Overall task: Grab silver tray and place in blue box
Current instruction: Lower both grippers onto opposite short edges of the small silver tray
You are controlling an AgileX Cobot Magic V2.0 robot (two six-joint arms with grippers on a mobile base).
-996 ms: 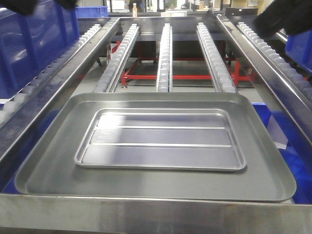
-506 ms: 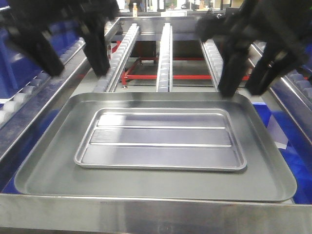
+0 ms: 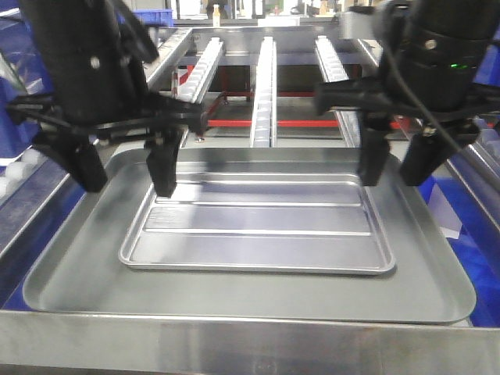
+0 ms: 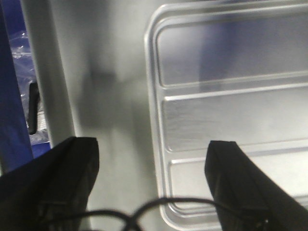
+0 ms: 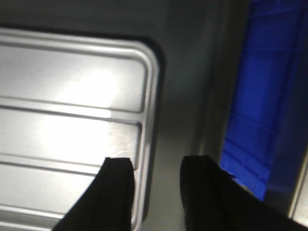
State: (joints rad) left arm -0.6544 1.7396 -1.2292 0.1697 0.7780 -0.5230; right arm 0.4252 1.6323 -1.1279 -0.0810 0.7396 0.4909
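Overhead, the black left gripper [image 3: 126,173] hangs spread across the left rim of the small shiny rectangular silver tray [image 3: 258,234]; the black right gripper [image 3: 397,162], likewise spread, straddles its right rim. Round-cornered, with two raised lines (glare-bright), it lies inside the larger dull grey tray [image 3: 78,273].

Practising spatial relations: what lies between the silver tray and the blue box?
Between silver tray and blue box: floor and rim of the grey tray, right wrist view.
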